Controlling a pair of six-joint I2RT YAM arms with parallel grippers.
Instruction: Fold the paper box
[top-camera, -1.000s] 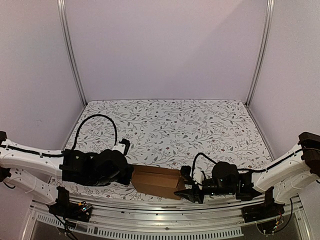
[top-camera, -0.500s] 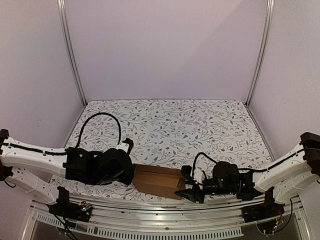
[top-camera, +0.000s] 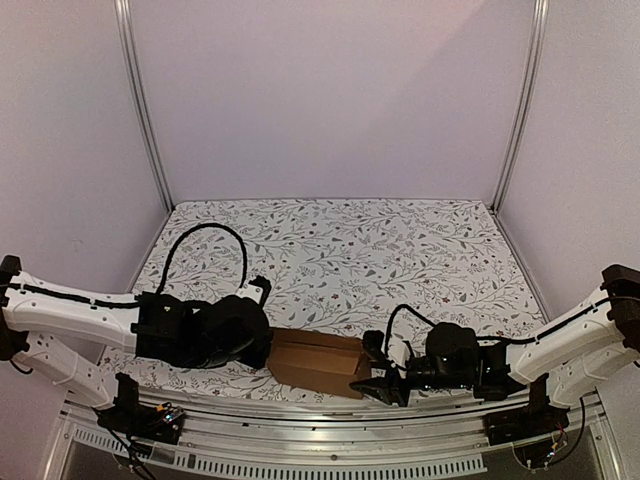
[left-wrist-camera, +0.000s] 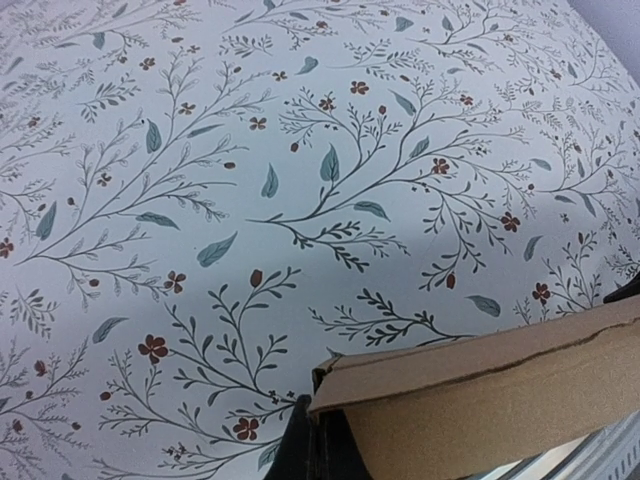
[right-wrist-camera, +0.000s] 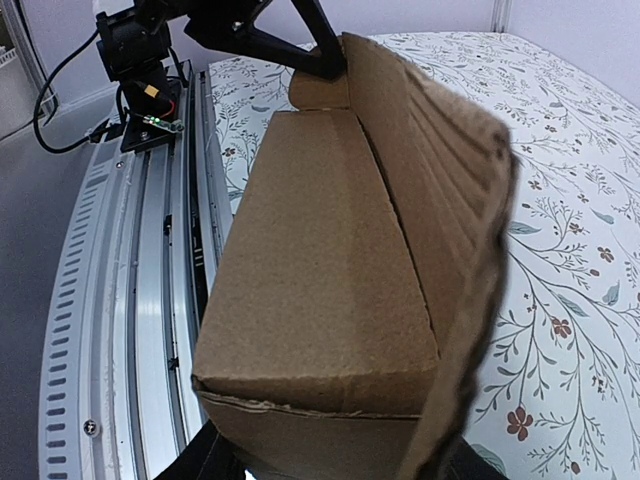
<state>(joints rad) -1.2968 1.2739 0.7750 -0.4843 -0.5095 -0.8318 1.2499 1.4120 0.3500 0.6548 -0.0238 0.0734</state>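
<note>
The paper box (top-camera: 315, 362) is a small oblong brown cardboard box lying near the table's front edge between my two grippers. My left gripper (top-camera: 263, 348) is shut, and its fingertips (left-wrist-camera: 322, 450) press against the box's left end (left-wrist-camera: 480, 400). My right gripper (top-camera: 376, 378) clasps the box's right end (right-wrist-camera: 320, 330), with one finger (right-wrist-camera: 212, 458) on each long side. In the right wrist view a long cardboard flap (right-wrist-camera: 440, 200) stands up along the box's far side, and the left gripper's fingers (right-wrist-camera: 305, 45) touch the far end.
The floral tablecloth (top-camera: 340, 250) covers the table behind the box. A metal rail (top-camera: 320, 440) runs along the near edge, close to the box, and it also shows in the right wrist view (right-wrist-camera: 130, 300). White walls enclose the left, back and right.
My left arm has moved slightly to the right, still against the box's left end, and the box has shifted slightly right. The right gripper has stayed in place.
</note>
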